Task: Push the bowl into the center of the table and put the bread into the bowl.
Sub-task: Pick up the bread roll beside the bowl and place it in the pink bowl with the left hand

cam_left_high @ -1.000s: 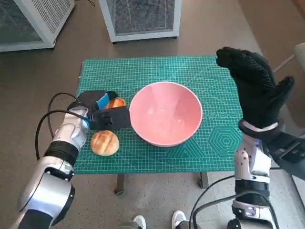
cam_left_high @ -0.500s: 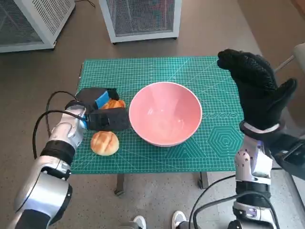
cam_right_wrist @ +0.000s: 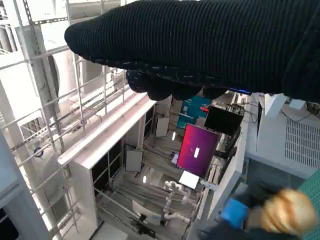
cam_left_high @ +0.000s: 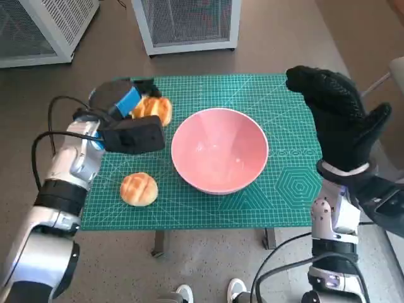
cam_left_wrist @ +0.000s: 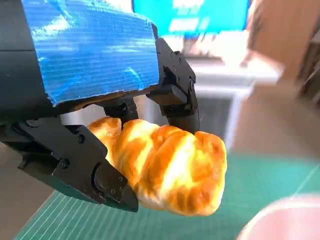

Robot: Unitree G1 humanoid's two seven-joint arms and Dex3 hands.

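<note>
Over on the far left of the green mat [cam_left_high: 189, 95], left hand [cam_left_high: 123, 117] lifted off the surface with a twisted golden bread roll [cam_left_high: 154, 108] clamped between its black fingers [cam_left_wrist: 95, 170]. Wrist view backs that up: roll [cam_left_wrist: 165, 170] pinched from both sides, sticking out past the fingertips, mat well below it. Blue tape [cam_left_wrist: 90, 50] across the back of the hand, cables looping off the forearm.

Right about the middle of the mat, big pink bowl [cam_left_high: 219, 158], upright, nothing inside. Held roll up and to the left of the bowl's rim, not over it. Pink rim [cam_left_wrist: 285, 220] just creeping into the corner of the left wrist view too.

Near left of the bowl, second round bun [cam_left_high: 139, 189] lying flat on the mat, apart from the bowl and from the hand.

On the right side, gloved right hand [cam_left_high: 338, 117] raised high above the table's right edge, fingers loosely curved and apart, holding nothing. Same glove [cam_right_wrist: 200, 45] as a dark band in its own wrist view, room stuff behind it and the left hand's blue tape and roll blurred in the lower right corner.

Beyond the far edge, white mesh cabinets [cam_left_high: 186, 25] on the brown floor.
</note>
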